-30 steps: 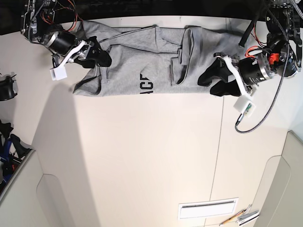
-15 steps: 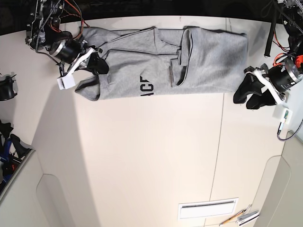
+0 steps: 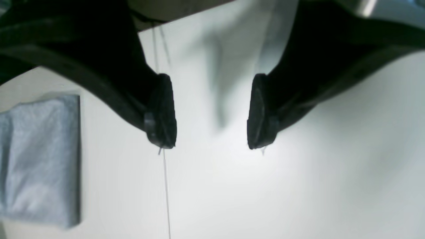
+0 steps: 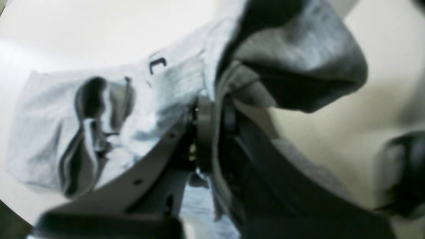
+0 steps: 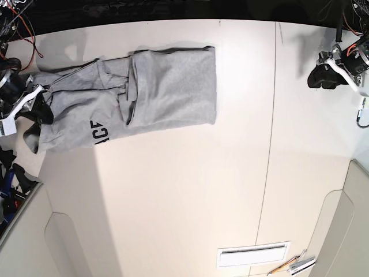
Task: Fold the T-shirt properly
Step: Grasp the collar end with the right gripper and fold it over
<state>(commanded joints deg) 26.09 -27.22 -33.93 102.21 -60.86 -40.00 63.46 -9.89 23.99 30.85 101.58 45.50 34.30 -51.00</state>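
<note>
While the right gripper is clamping a bunched edge of the T-shirt at the far left of the table, the left gripper is hanging over bare table at the far right, its fingers standing apart and holding nothing. The T-shirt is lying partly folded along the far edge, its long axis running left to right, black letters showing near its near-left part. The garment's free right edge is lying well apart from the left gripper, to its left. Judged from this, the right arm is the nearer one; the left must travel leftward to engage.
</note>
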